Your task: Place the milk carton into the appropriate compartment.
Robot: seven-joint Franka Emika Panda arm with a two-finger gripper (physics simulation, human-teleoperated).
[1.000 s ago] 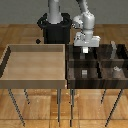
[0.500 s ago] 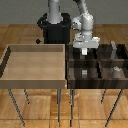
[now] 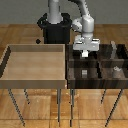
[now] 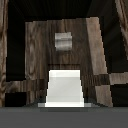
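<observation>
Carton: 1 small rigid box, likely light, smooth-sided; take by opposite flat sides. Held in gripper, upper centre-right, above tray cell.

Four-cell tray dark brown striped wood; big tray light tan; milk carton white-topped.

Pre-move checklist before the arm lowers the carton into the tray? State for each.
1. milk carton held under the gripper: ok, white top shows in the lower centre of the wrist view.
2. Jaw contact on carton: cannot tell, fingers hidden.
3. Gripper over the dark four-cell tray, not the tan tray: ok.
4. Target compartment below, marked by the pale grey block: ok.
5. Carton lined up with the cell's centre: cannot tell.
</observation>
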